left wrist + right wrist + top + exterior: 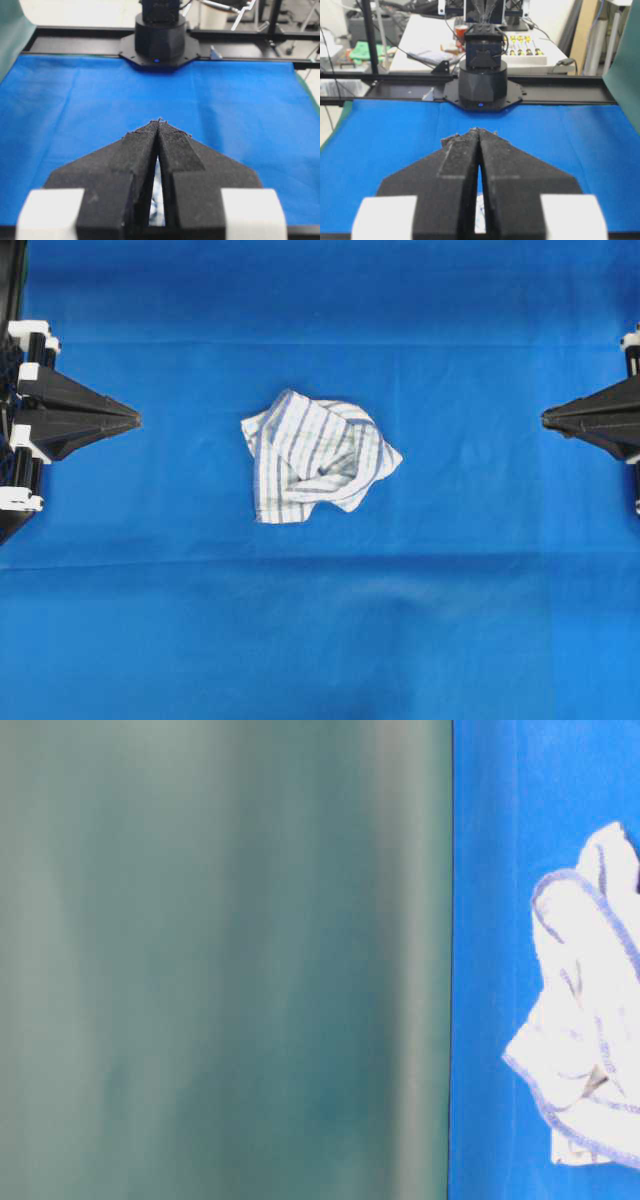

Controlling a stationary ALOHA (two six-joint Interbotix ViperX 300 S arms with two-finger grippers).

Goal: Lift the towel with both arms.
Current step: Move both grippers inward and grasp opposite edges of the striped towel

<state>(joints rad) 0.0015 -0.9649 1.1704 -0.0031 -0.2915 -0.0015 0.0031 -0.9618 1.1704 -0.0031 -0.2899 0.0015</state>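
Observation:
The towel (pixel 318 457), a small white cloth with blue-grey and faint green stripes, lies crumpled in the middle of the blue tablecloth (pixel 320 630). It also shows at the right edge of the table-level view (pixel 590 1020). My left gripper (pixel 137 420) hangs at the left edge, pointing at the towel from well short of it, its tips together and nothing held. My right gripper (pixel 544 419) mirrors it at the right edge, also shut and empty. In each wrist view the black fingers (pixel 145 145) (pixel 462 150) meet at the tip, and a sliver of the towel shows through the slit behind them.
The blue tablecloth covers the whole table. A blurred green surface (pixel 220 960) fills the left of the table-level view. Each wrist view shows the opposite arm's black base (pixel 159 37) (pixel 482 82) on the far black table frame, with benches and cables beyond.

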